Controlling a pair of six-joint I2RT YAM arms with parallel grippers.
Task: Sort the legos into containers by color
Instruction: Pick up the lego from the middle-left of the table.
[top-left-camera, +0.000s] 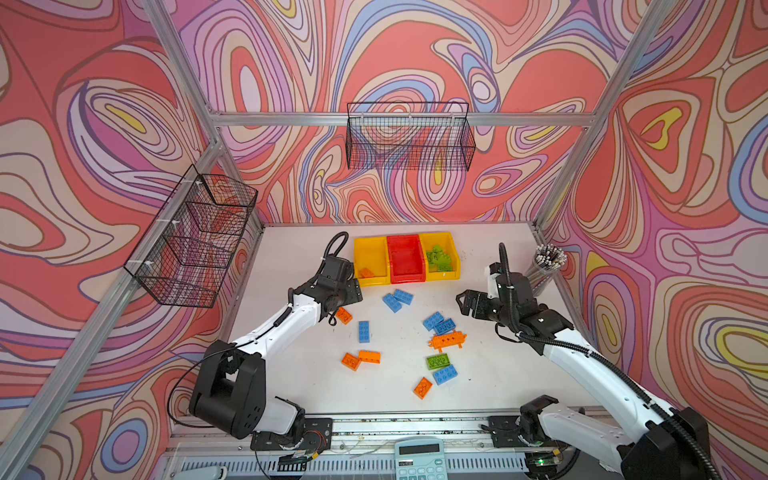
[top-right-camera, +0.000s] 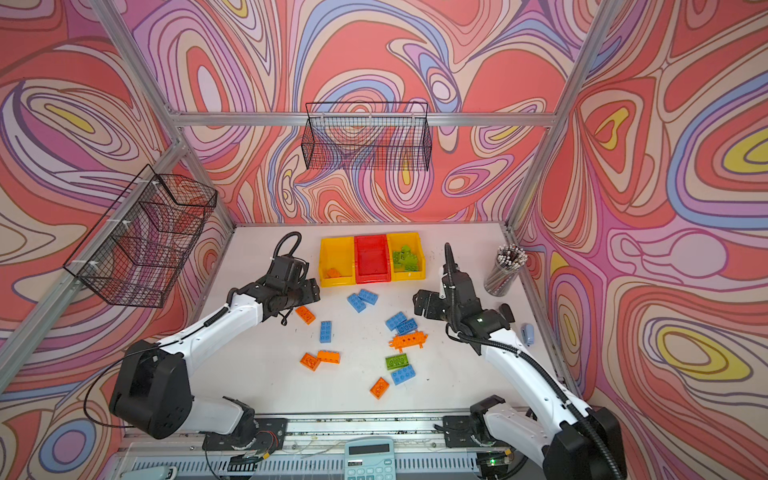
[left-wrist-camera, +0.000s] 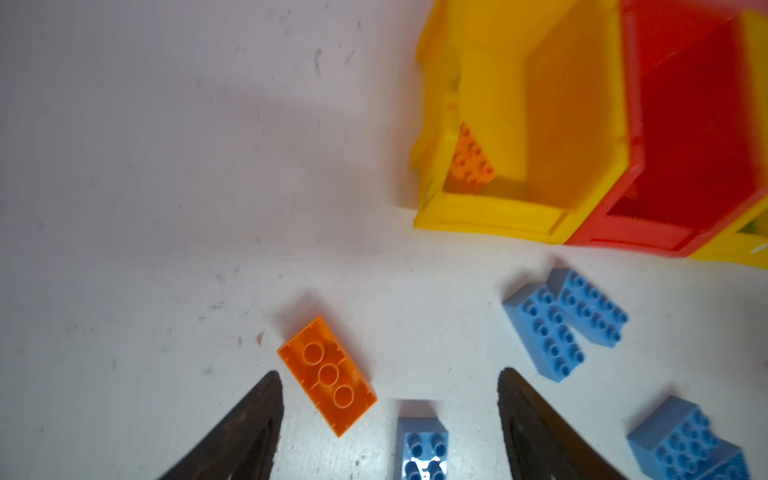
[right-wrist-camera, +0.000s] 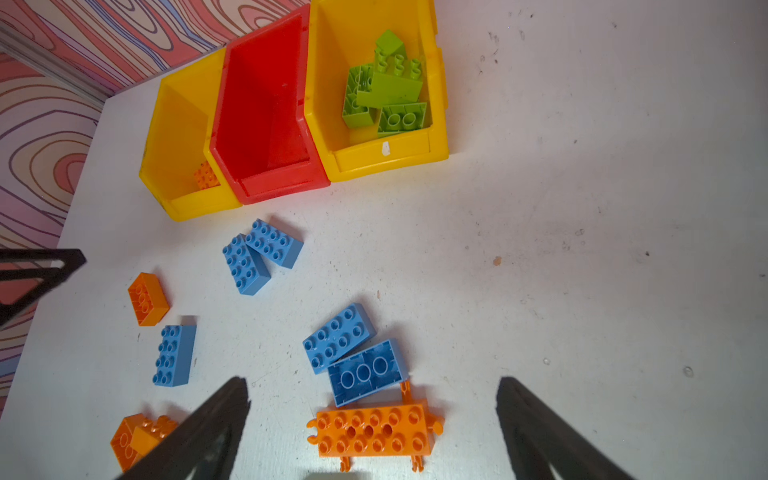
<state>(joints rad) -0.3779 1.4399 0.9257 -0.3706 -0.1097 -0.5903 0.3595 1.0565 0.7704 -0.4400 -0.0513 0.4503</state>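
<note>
Three joined containers stand at the back of the table: a yellow bin (top-left-camera: 371, 248) with one orange brick (left-wrist-camera: 471, 160), an empty red bin (top-left-camera: 405, 257), and a yellow bin (top-left-camera: 455, 259) with several green bricks (right-wrist-camera: 386, 89). Loose legos lie in front: blue pairs (top-left-camera: 397, 300) (top-left-camera: 438, 323), a long pronged orange piece (right-wrist-camera: 374, 432), a green brick (top-left-camera: 437, 361) and orange ones (top-left-camera: 360, 359). My left gripper (left-wrist-camera: 388, 376) is open and empty just before the left yellow bin, above an upturned orange brick (left-wrist-camera: 327, 376). My right gripper (right-wrist-camera: 372, 382) hangs open over the pronged piece.
Black wire baskets hang on the left wall (top-left-camera: 195, 241) and back wall (top-left-camera: 409, 137). A cup of pencils (top-left-camera: 546, 266) stands at the table's right edge, with a small blue object (top-right-camera: 528, 334) behind the right arm. A calculator (top-left-camera: 419, 459) lies beyond the front rail.
</note>
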